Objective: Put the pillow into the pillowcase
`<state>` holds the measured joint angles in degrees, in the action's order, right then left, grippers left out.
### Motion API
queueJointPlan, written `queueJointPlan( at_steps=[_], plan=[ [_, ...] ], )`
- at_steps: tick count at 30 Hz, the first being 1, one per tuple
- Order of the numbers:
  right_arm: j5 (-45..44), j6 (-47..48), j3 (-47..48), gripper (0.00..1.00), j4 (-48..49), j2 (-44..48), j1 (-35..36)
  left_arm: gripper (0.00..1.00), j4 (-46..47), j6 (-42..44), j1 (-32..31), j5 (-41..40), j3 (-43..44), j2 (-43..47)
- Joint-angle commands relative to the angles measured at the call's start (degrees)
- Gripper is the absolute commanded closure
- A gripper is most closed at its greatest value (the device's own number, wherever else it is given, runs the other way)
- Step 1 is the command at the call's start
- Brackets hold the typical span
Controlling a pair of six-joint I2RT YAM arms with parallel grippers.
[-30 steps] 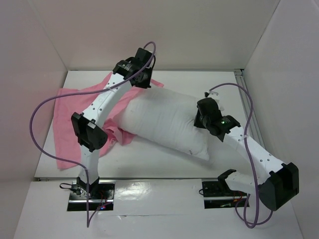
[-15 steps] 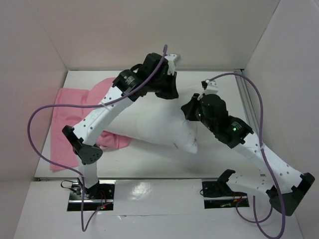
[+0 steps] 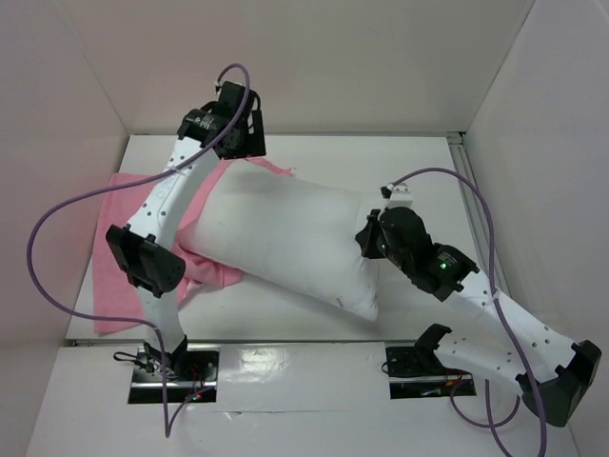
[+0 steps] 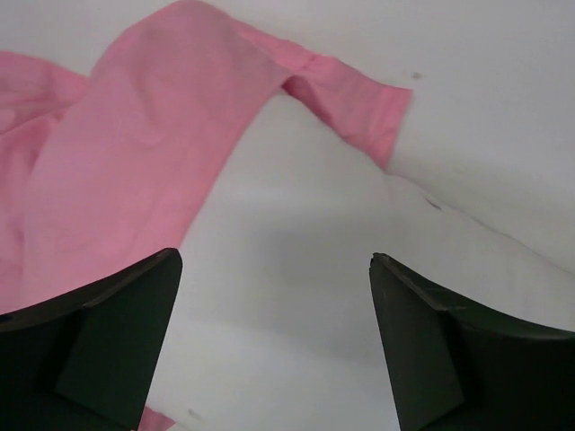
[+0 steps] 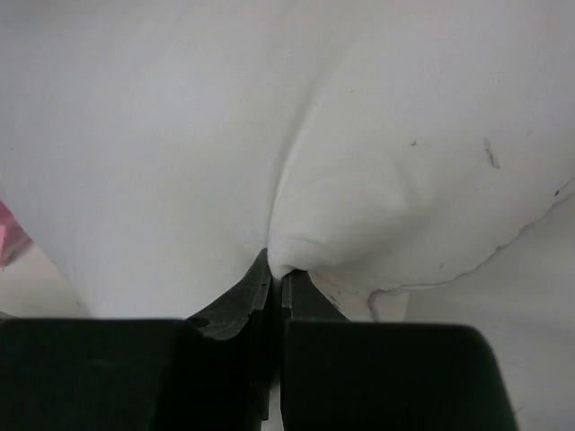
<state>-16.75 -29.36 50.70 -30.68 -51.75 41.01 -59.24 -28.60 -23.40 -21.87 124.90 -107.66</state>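
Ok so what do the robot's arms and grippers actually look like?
The left arm and right arm have white links dotted with small holes and bulky black joints. A purple cable loops along each. The left gripper and right gripper have plain black wedge-shaped fingers.

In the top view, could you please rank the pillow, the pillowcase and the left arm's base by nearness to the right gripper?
1. Pillow: pinched in the right gripper.
2. Pillowcase: left, partly under the pillow.
3. Left arm's base: near-left edge.
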Motion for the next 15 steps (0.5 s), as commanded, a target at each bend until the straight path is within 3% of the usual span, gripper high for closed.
queueJointPlan(
  at_steps=[1, 8, 15],
  plan=[
    [0.24, 2.46, 0.72, 1.00, 2.81, 2.62, 0.47, 0.00, -1.84, 2.40, 0.63, -11.08, -0.36, -4.92],
    [-0.30, 2.47, 0.72, 1.00, 0.97, 2.62, 0.47, 0.01, -6.14, 3.03, 1.25, -19.16, 4.29, -16.26],
    [-1.35, 2.47, -0.95, 1.00, -0.87, 3.67, 0.47, 0.17, -5.53, 2.41, 4.68, -21.20, 3.33, -18.20]
  ],
)
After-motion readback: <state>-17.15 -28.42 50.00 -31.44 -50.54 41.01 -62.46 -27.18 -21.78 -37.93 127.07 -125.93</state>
